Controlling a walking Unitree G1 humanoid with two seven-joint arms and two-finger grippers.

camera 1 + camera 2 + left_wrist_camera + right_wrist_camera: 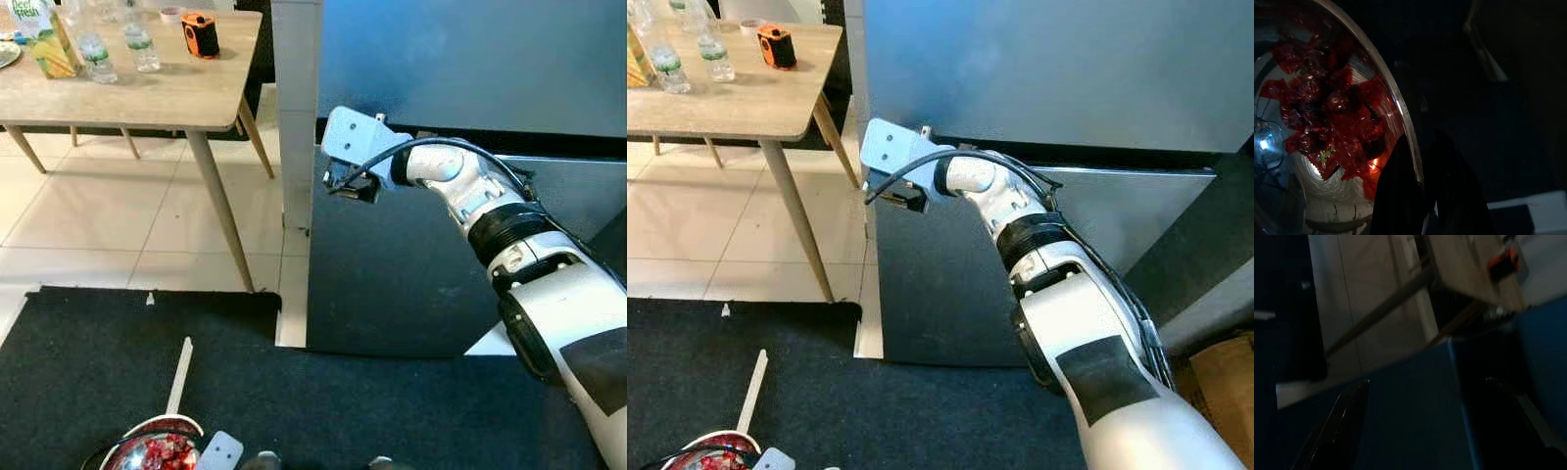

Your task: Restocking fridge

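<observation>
The fridge stands ahead with grey-blue doors, and a dark seam runs between the upper door and the lower door. My right arm reaches to the left end of that seam, wrist against the door corner. In the right wrist view my right gripper is open, one finger on each side of the blue door edge. Low at my left, my left gripper is shut on the rim of a metal bowl of red-wrapped sweets.
A wooden table at the far left carries water bottles, a juice carton and an orange device. A white post flanks the fridge. A black mat with a white stick lies underfoot. A cardboard box sits right.
</observation>
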